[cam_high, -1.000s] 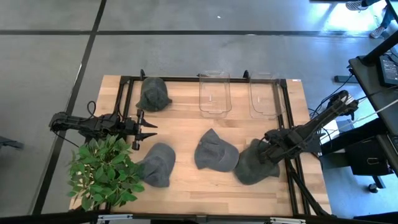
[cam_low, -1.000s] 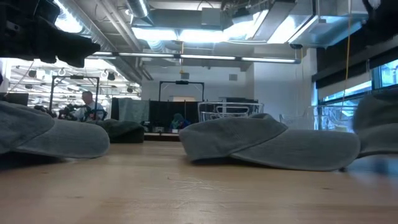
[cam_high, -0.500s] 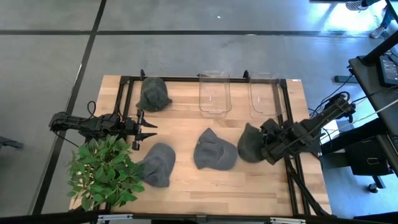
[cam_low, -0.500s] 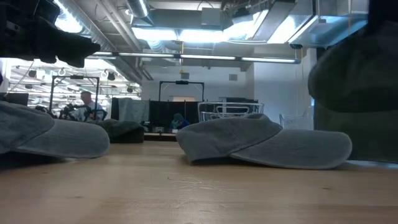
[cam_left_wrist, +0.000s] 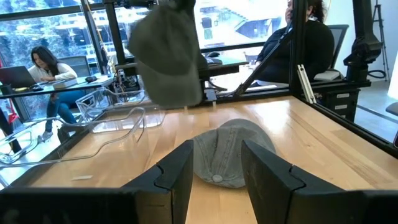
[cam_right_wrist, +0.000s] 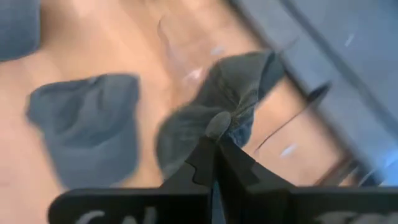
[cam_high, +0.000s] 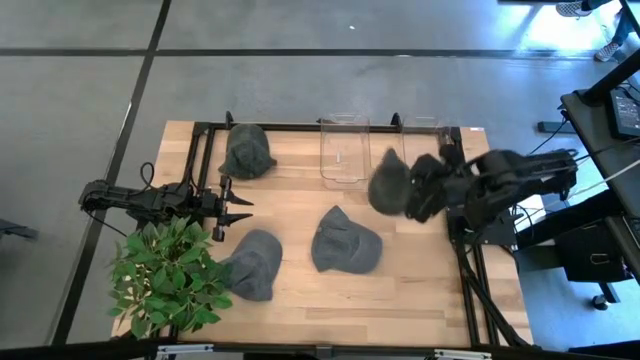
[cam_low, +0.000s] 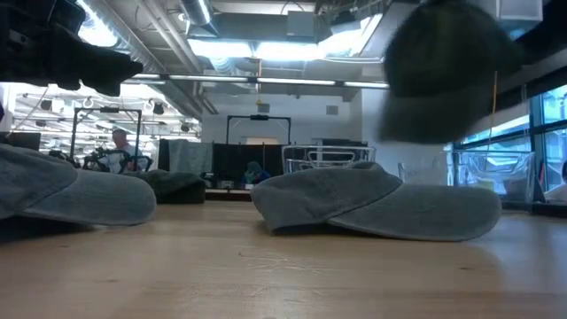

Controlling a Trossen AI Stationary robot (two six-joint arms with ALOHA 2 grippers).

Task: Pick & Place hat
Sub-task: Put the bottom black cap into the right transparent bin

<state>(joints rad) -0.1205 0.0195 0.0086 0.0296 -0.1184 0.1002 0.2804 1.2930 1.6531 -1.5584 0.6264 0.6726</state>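
Several grey hats are in view. One hat (cam_high: pixel 388 183) hangs from my right gripper (cam_high: pixel 412 196), which is shut on it above the table, close to two clear bins (cam_high: pixel 345 150). The low view shows this hat (cam_low: pixel 443 75) well clear of the wood. Another hat (cam_high: pixel 345 243) lies crown up at mid-table, a third (cam_high: pixel 255 263) near the plant, and a further one (cam_high: pixel 247 150) at the far left corner. My left gripper (cam_high: pixel 243 207) waits open at the left edge, pointing at the middle hat (cam_left_wrist: pixel 230 155). My right gripper pinches a gathered fold of the hat's cloth (cam_right_wrist: pixel 219 124) between its two shut fingers (cam_right_wrist: pixel 202 158). The hat is lifted clear of the table and hangs crumpled from the fingertips.
A potted plant (cam_high: pixel 165 275) stands at the near left corner. A black frame (cam_high: pixel 300 127) runs along the table's far and right sides. The second clear bin (cam_high: pixel 425 155) sits to the right of the first. People sit at desks (cam_left_wrist: pixel 37 65) beyond the table.
My right gripper has risen from the table's near right part and swung toward the far edge and left, toward the clear bins. It carries the hat along. The hat lay on the wood and is now lifted clear.
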